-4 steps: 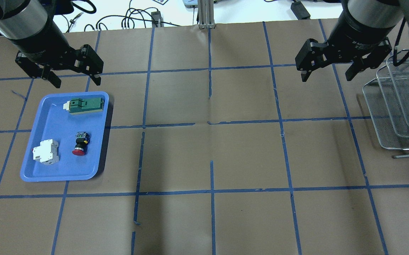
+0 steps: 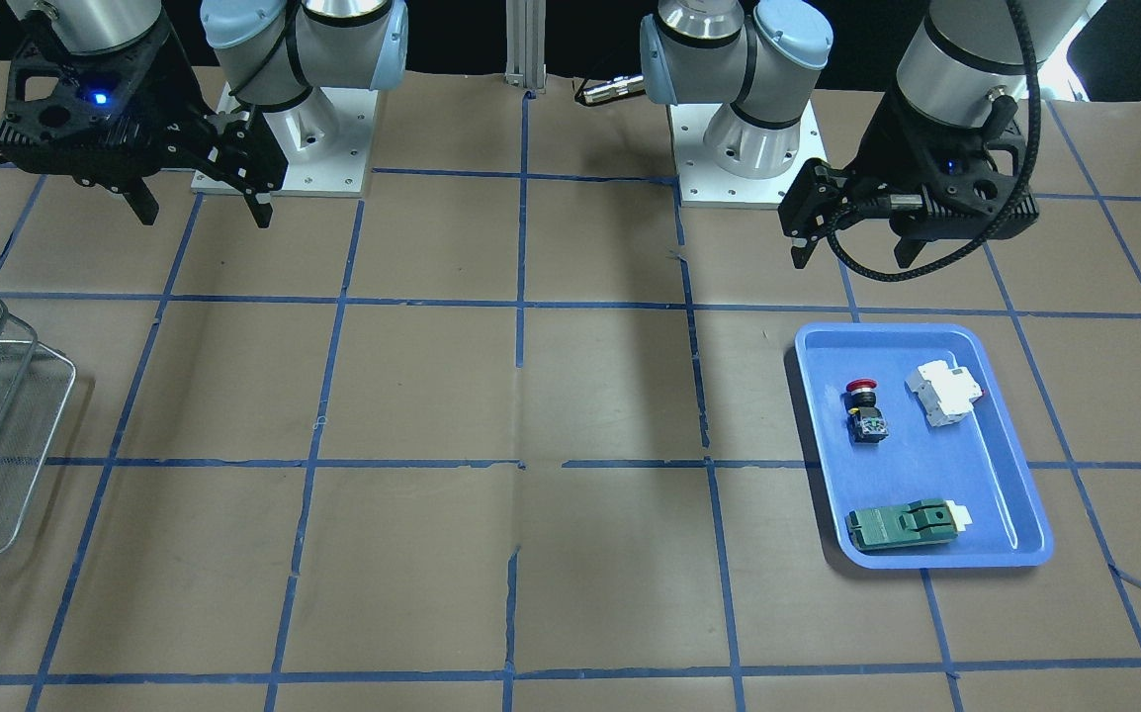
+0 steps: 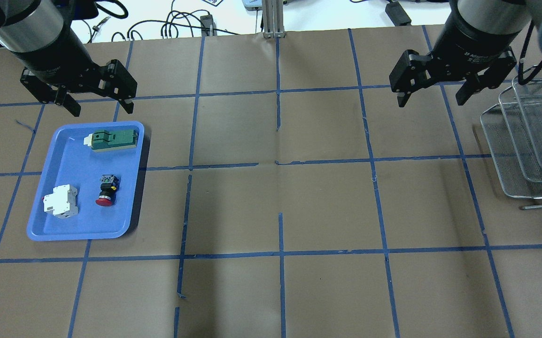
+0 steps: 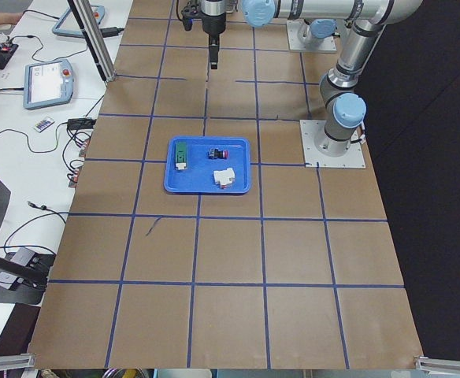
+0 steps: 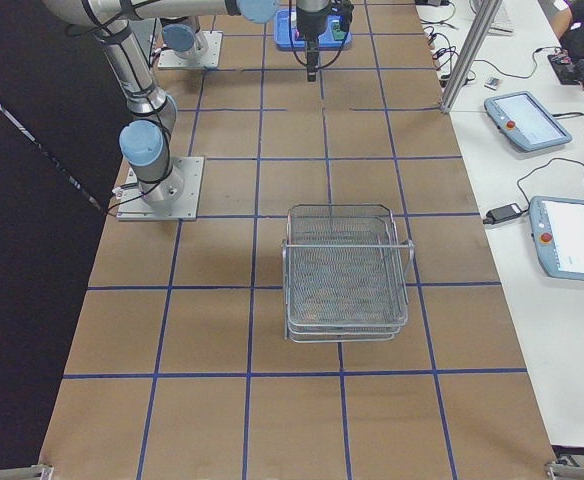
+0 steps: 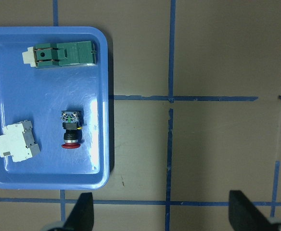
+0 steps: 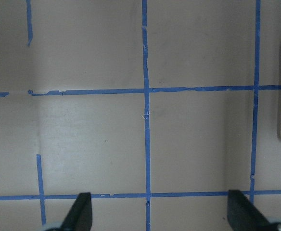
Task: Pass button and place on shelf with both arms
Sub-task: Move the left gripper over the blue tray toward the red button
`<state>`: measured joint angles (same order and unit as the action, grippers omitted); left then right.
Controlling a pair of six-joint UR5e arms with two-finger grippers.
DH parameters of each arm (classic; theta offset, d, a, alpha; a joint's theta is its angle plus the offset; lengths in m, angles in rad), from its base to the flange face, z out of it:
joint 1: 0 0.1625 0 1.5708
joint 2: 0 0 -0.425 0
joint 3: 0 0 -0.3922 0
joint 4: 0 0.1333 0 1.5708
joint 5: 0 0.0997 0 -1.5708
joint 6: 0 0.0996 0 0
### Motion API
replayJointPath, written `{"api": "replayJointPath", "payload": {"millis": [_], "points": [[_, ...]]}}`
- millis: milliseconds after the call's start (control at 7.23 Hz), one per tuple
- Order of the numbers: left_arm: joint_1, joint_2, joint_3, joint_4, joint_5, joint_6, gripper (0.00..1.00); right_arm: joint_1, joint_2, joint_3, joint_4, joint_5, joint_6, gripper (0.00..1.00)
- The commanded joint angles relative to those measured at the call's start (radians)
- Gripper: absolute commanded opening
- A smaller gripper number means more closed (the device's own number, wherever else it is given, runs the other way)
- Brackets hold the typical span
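The left tool (image 3: pixel 102 109) hangs over the desk (image 3: pixel 299 211) just right of the blue tray (image 3: pixel 130 220), its jaws spread wide and holding nothing. Inside the tray, the white breaker block (image 3: pixel 60 201) sits in the near left part. The button (image 3: pixel 106 190) lies on its side just right of it, not touching. Its long axis runs along the tray's length, with the red cap towards the robot and the blue-and-yellow base towards the far end. Bare tray floor shows all around it. The green part (image 3: pixel 112 140) lies crosswise at the tray's far end, apart from the button. Well right of the tray, the right tool (image 3: pixel 433 101) hovers with its jaws apart and holding nothing. Farthest from the tray stands the shelf (image 3: pixel 524 155).
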<state>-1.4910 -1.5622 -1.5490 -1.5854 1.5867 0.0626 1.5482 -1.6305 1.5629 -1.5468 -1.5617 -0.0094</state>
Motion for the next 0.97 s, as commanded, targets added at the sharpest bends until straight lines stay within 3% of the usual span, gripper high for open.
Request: {"api": "replayJointPath", "payload": {"millis": [0,277,553,830], "points": [[0.000,-0.001,-0.005,-0.002,0.004,0.003,1.00,0.001,0.000,0.009,-0.009,-0.009,0.008,1.00],[0.000,0.001,-0.008,-0.002,0.007,0.002,1.00,0.003,-0.002,0.009,-0.021,-0.009,0.008,1.00],[0.000,-0.001,-0.008,-0.001,0.067,-0.004,1.00,0.003,-0.002,0.009,-0.026,0.003,0.005,1.00],[0.001,-0.002,-0.011,-0.001,0.018,0.005,1.00,0.003,-0.002,-0.004,-0.021,0.005,0.005,1.00]]}}
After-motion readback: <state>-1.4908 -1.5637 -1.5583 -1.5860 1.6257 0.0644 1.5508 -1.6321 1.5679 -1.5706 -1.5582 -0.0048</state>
